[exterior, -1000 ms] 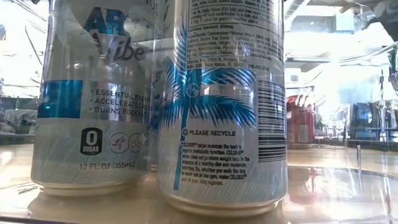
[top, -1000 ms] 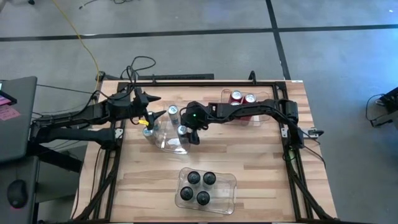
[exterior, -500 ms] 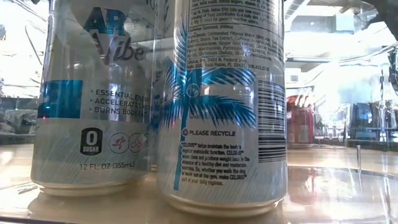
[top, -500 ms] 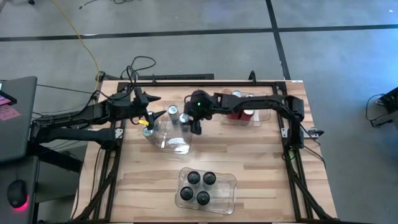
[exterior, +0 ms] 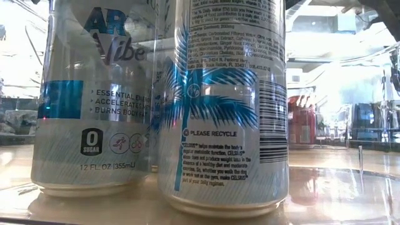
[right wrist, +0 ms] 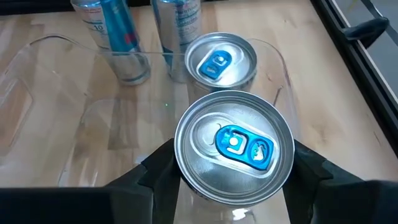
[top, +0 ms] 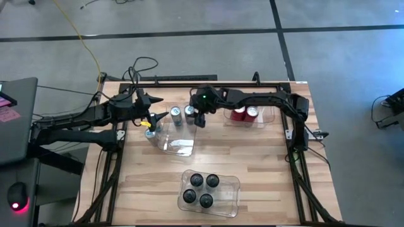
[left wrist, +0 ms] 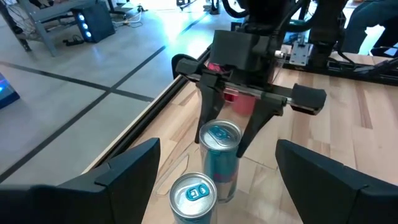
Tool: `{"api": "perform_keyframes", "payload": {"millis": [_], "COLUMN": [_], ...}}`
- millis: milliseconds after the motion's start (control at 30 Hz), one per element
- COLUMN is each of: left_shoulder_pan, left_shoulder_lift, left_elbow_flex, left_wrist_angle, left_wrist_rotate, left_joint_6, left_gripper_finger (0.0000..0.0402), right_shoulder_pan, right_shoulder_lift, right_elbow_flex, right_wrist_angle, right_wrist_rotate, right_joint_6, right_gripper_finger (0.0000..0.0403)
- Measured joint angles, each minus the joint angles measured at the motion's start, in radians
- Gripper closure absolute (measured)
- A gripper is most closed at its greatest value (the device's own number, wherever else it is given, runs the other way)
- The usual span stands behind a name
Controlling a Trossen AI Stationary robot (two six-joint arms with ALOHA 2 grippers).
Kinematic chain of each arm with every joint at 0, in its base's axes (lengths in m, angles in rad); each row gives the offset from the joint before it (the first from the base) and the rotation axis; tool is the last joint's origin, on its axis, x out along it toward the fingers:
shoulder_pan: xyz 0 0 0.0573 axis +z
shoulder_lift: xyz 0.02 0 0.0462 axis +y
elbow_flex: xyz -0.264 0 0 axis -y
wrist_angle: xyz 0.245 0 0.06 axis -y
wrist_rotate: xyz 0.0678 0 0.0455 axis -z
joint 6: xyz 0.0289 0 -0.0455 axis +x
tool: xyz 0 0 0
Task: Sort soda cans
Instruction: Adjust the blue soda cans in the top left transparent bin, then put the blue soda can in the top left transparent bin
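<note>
Right gripper (top: 201, 117), clamped on a silver-blue can (right wrist: 233, 144), now shifted toward upper centre of the high view, beside another can (top: 177, 114) in the clear bin (top: 180, 147). Likely about to release. Left gripper (top: 154, 120) waiting at left, fingers apart.

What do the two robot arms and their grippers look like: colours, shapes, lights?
Both arms are dark, slim and jointed. The right arm carries a small green light near its wrist. The right gripper has a black boxy body, a crossbar and two tapering fingers. The left gripper has broad dark fingers.

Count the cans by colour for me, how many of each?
Silver-blue cans: 4, one in the right gripper
Red cans: 2 showing; the arm hides part of their bin
Black cans: 4
Total: 10 in view
</note>
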Motion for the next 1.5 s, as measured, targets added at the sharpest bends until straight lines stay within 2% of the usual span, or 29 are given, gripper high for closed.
{"api": "perform_keyframes", "payload": {"millis": [433, 933, 1067, 1500], "left_shoulder_pan": [-0.001, -0.001, -0.001, -0.001], "left_shoulder_lift": [0.0, 0.0, 0.0, 0.0], "left_elbow_flex": [0.0, 0.0, 0.0, 0.0], "left_wrist_angle": [0.0, -0.029, -0.032, -0.034], "left_wrist_rotate": [0.0, 0.0, -0.001, -0.015], "left_joint_6": [-0.004, 0.007, 0.006, -0.011], "left_gripper_finger": [0.0085, 0.0085, 0.0085, 0.0085], "right_shoulder_pan": [0.006, 0.005, 0.01, 0.009], "right_shoulder_lift": [0.059, 0.06, 0.055, -0.057], "right_elbow_flex": [-0.002, -0.002, -0.001, 0.003], "right_wrist_angle": [0.034, 0.021, 0.012, -0.073], "right_wrist_rotate": [-0.005, -0.004, -0.005, -0.032], "right_joint_6": [-0.001, 0.008, 0.021, 0.038], "right_gripper_finger": [0.0177, 0.0046, 0.0021, 0.0014]}}
